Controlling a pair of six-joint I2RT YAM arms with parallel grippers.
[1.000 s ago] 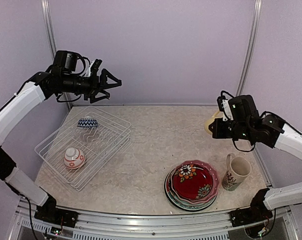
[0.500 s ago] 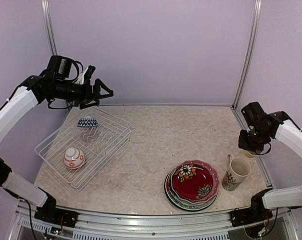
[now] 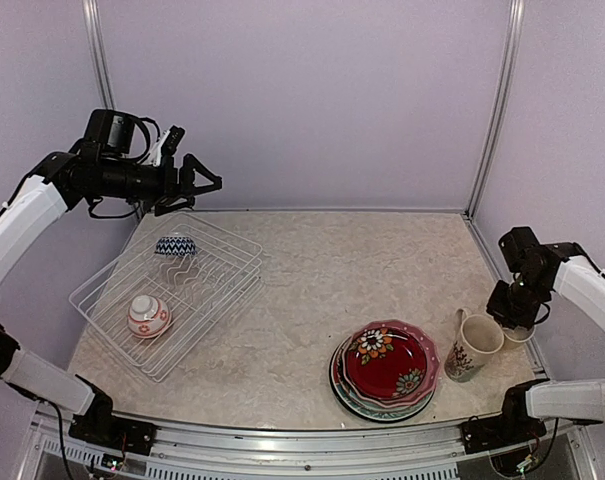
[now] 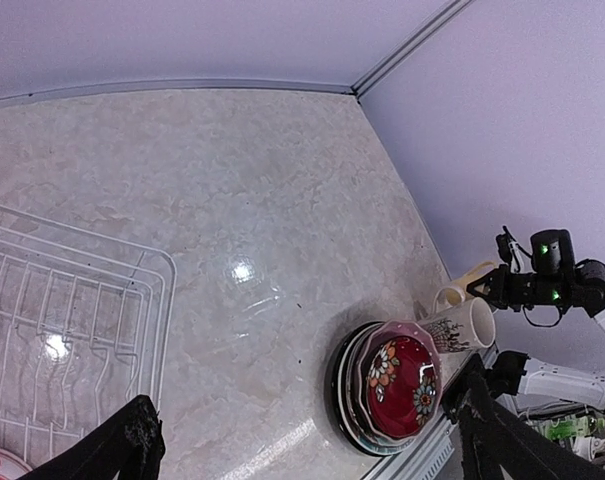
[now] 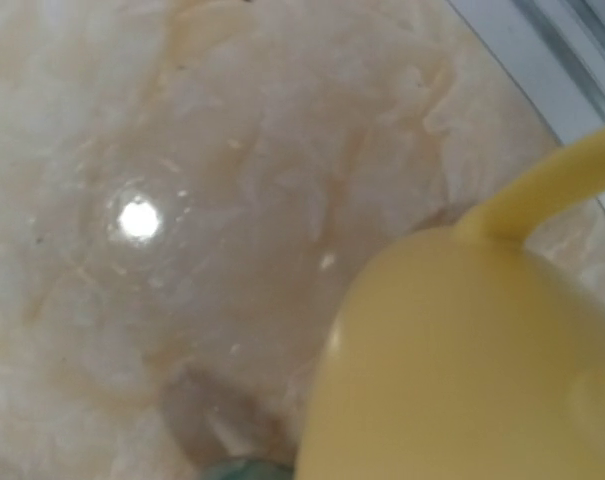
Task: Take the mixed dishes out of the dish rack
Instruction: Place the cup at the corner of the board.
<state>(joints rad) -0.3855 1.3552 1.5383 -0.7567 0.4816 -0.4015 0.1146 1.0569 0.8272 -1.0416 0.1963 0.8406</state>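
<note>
Rack [image 3: 212, 275] below L jaws, wide open, empty; R jaws grip yellow mug [image 5: 462, 370] nr cream mug [image 3: 474, 345].

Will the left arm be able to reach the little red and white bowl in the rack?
Probably yes. The left gripper is open, high above the far end of the dish rack. The red and white bowl sits uncovered in the near part, with nothing above it.

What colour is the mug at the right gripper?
Plain yellow mug, handle included; shows best in the right wrist view.
</note>
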